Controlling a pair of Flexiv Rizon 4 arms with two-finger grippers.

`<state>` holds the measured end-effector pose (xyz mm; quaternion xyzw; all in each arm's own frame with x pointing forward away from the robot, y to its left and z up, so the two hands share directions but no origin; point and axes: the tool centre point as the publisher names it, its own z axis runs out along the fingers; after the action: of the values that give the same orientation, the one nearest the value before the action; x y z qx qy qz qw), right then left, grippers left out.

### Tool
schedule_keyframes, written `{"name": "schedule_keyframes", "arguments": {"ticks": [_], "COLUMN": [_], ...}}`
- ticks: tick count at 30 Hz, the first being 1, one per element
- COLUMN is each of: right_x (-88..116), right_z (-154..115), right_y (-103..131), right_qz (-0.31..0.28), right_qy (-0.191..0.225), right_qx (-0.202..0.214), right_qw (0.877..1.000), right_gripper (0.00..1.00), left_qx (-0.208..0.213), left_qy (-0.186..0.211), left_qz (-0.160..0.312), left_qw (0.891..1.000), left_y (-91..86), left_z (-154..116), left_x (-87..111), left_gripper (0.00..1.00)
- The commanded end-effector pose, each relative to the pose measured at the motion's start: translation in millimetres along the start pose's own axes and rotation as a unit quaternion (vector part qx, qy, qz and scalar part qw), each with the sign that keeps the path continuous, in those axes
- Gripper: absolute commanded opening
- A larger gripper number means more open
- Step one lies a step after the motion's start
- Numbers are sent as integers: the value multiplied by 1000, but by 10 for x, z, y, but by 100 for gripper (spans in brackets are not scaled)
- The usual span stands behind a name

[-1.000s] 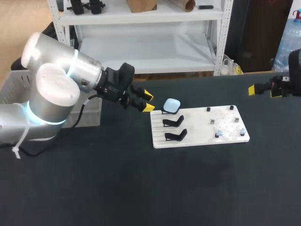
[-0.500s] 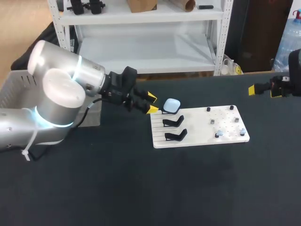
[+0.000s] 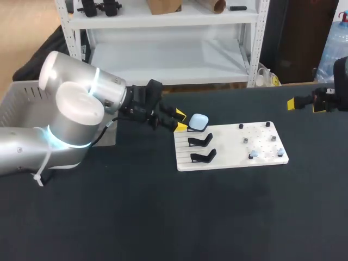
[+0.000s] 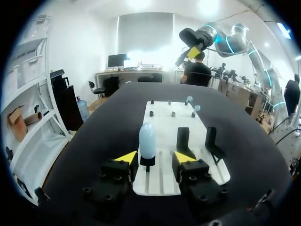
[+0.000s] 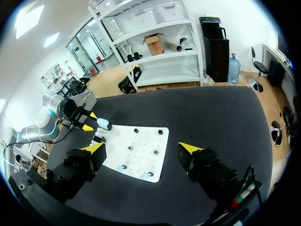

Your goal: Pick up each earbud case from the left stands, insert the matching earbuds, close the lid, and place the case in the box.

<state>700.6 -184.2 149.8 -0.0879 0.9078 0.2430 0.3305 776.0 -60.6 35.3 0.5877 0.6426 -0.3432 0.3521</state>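
dark desk (image 3: 163,217) carries a white board (image 3: 228,157) with three black stands (image 3: 200,141) along its left side, and the pale blue earbud case (image 3: 199,120) sits on the farthest of them. the left pincer (image 3: 180,120) hangs just beside that case with its yellow tips apart, the case just ahead of the gap and touched by neither finger. the right pincer (image 3: 304,104) hangs at the desk's far right, well apart from the board, fingers spread wide, and a grey box (image 3: 22,103) stands at the desk's left edge.
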Motion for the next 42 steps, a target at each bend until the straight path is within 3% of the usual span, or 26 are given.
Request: {"name": "schedule_keyframes", "arguments": {"ticks": [1, 22, 42], "right_x": [0, 0, 0], "right_z": [5, 5, 5], "right_y": [-4, -4, -4], "right_qz": [0, 0, 0], "right_qy": [0, 0, 0], "right_qx": [0, 0, 0], "right_qw": [1000, 1000, 1000], "right_gripper": [100, 100, 100], "left_qx": [1, 7, 10], "left_qy": [-8, -32, -27], "left_qz": [0, -7, -11], "left_qw": [1000, 999, 1000], "left_y": [73, 104, 88], "left_z": [61, 242, 361], "left_x": [-1, -75, -32], "left_gripper": [45, 44, 43]}}
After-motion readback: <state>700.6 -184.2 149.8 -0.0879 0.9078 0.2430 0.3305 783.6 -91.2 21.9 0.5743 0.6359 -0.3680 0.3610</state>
